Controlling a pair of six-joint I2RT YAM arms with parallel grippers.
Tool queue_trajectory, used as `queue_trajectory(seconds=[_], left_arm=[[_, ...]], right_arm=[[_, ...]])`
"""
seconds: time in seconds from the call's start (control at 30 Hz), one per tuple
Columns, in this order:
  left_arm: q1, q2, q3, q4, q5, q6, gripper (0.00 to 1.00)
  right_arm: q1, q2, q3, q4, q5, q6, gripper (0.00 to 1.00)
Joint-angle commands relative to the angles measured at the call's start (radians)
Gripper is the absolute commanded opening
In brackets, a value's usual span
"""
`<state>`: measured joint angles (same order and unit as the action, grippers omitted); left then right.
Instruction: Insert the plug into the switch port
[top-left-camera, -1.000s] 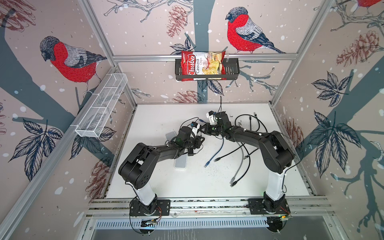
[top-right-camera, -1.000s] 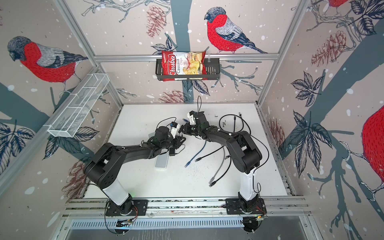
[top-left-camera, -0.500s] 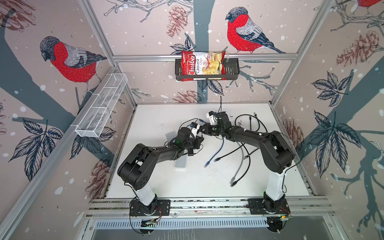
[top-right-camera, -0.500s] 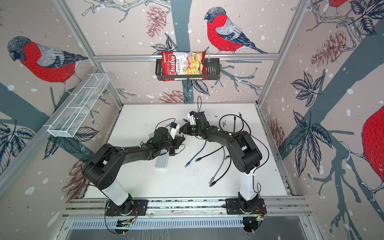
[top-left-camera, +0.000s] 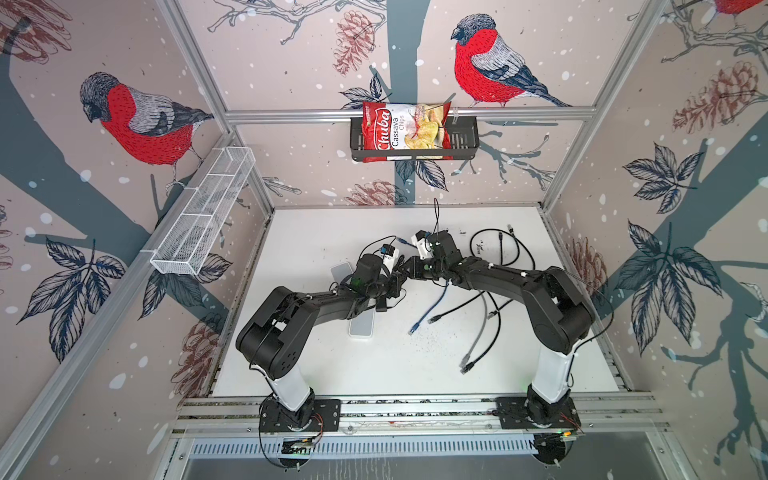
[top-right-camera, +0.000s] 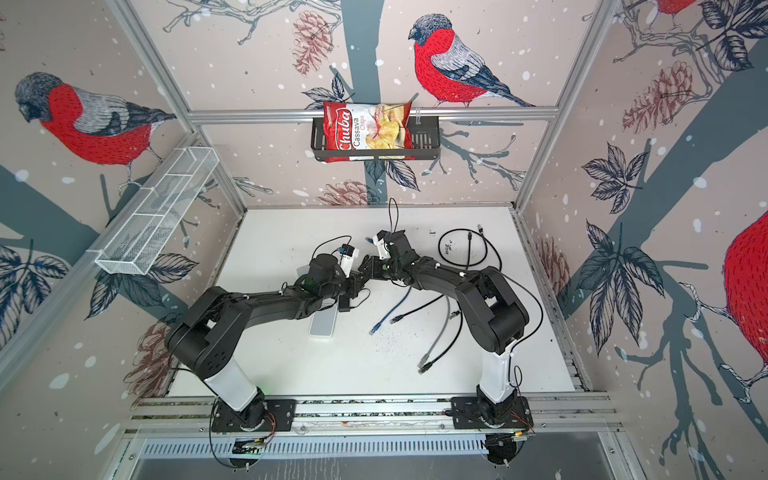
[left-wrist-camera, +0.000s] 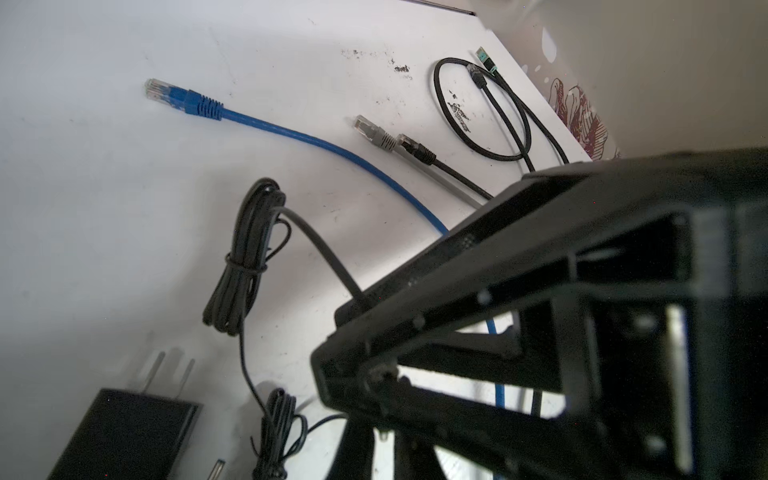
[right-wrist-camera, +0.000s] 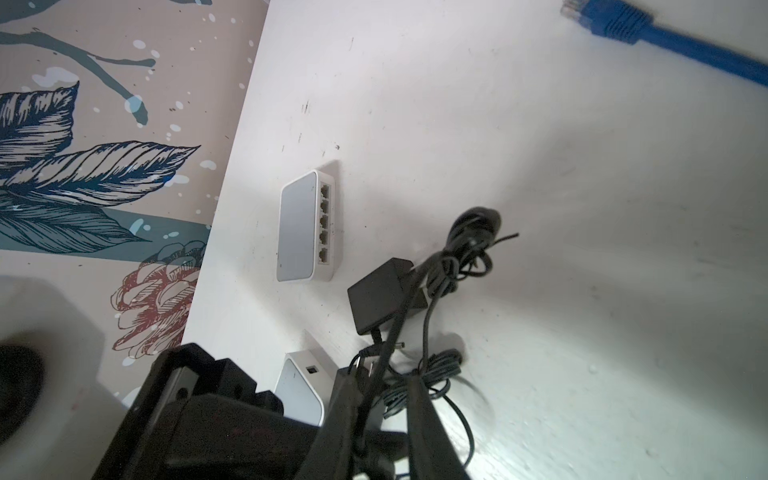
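- Top views, both: white tabletop (top-left-camera: 316, 232) inside an enclosure papered with birds, with loose cables lying on its right half.
- Left arm (top-left-camera: 316, 307) and right arm (top-left-camera: 507, 278), both black, reaching inward and meeting tip to tip near the middle of the tabletop.
- Right gripper still closing; nothing grasped yet.
- Left gripper clenched; contents not discernible in any view.
- Thin black power cord (left-wrist-camera: 316, 249), raised off the tabletop and running from a tied bundle up to the grippers.
- Five-port switch (right-wrist-camera: 307, 226), white, lying flat on the tabletop near the left wall, port row turned toward the adapter.
- Second switch (right-wrist-camera: 299, 388), also white, partly hidden behind the grippers in the right wrist view.
- Black adapter (right-wrist-camera: 380, 293) on the tabletop just beside the five-port switch, not touching it.
- Blue cable (left-wrist-camera: 316, 141) curving across the tabletop, clear connector at its free end.
- Grey cable end (left-wrist-camera: 374, 133) and black cable end (left-wrist-camera: 415, 149) lying side by side.
- Plug (right-wrist-camera: 398, 345): small, blurred tip just past the right gripper's fingers, apart from both switches.
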<state>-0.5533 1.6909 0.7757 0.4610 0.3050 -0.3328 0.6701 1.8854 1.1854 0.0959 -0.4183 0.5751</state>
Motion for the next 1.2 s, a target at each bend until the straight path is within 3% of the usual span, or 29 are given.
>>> queue_trajectory(seconds=[0.0, 0.1, 0.17, 0.37, 0.4, 0.73, 0.83, 0.97, 1.17], left_arm=[[-0.001, -0.015, -0.005, 0.049, -0.028, 0.003, 0.0], [-0.002, -0.022, -0.004, 0.039, -0.05, 0.0, 0.01], [-0.001, -0.032, -0.005, 0.016, -0.098, -0.011, 0.08], [-0.001, -0.129, -0.046, -0.048, -0.25, -0.036, 0.95], [-0.002, -0.153, -0.054, -0.059, -0.264, -0.031, 0.98], [-0.001, -0.338, -0.12, -0.191, -0.402, -0.043, 0.98], [0.0, -0.351, -0.097, -0.315, -0.431, -0.078, 0.98], [-0.005, -0.323, 0.002, -0.613, -0.456, -0.153, 0.98], [-0.012, -0.322, 0.005, -0.881, -0.467, -0.269, 0.98]], right_arm=[[0.007, 0.003, 0.005, -0.028, 0.017, -0.02, 0.16], [0.008, 0.0, 0.003, -0.021, 0.021, -0.015, 0.05], [0.003, 0.0, 0.005, -0.014, 0.023, -0.008, 0.02], [-0.031, 0.001, 0.003, 0.019, -0.019, 0.011, 0.02], [-0.037, 0.0, 0.003, 0.021, -0.027, 0.009, 0.01], [-0.061, -0.007, -0.013, 0.024, -0.051, -0.012, 0.02], [-0.066, -0.006, -0.015, 0.019, -0.05, -0.021, 0.02], [-0.075, -0.012, -0.014, 0.004, -0.046, -0.037, 0.02], [-0.081, -0.025, -0.018, -0.016, -0.036, -0.061, 0.03]])
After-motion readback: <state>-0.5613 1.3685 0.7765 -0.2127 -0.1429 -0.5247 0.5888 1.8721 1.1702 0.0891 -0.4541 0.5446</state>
